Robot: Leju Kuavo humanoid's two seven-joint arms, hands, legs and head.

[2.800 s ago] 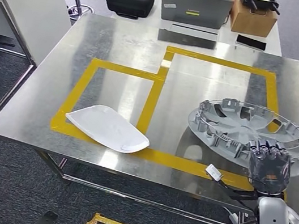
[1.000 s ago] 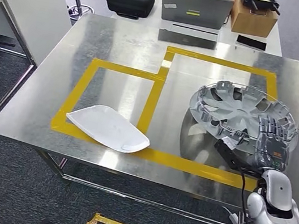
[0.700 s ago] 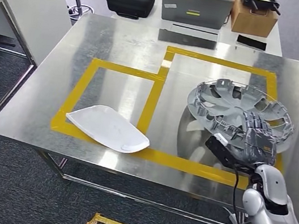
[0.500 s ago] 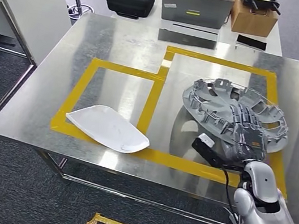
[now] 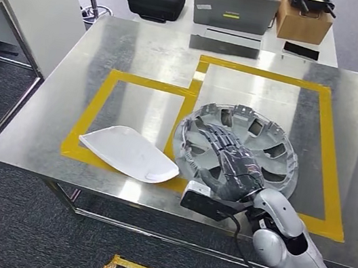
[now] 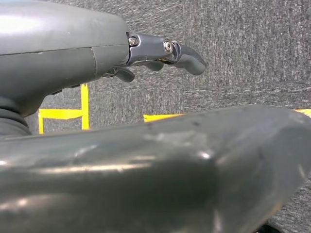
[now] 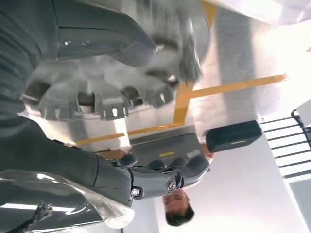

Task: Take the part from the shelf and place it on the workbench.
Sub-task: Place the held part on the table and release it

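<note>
- Fingers [image 5: 224, 148] of the right hand [image 5: 228, 166] lie spread across the top of the wheel cover [image 5: 262, 151], and from the wrist view the thumb sits on the other side of its rim, so the hand grips it at the near edge.
- Big and shiny, the desk [image 5: 144, 49] has yellow tape [image 5: 326, 155] stuck on it in two boxes.
- That grey wheel cover is the part. It is round and wide, tipped up a bit, and hangs low over the desk, across the tape line between the two boxes. I cannot tell if its far edge touches the desk.
- It looks like thin hard plastic, so I think it is light and stiff. The little clips round the rim could snap. The rim or a gap between the spokes looks like a good place to hold.
- A white curved panel [image 5: 129, 153] lies flat in the left box, just beside the wheel cover.
- The left hand [image 6: 165, 51] hangs over the carpet floor. Its fingers curl a little and hold nothing.
</note>
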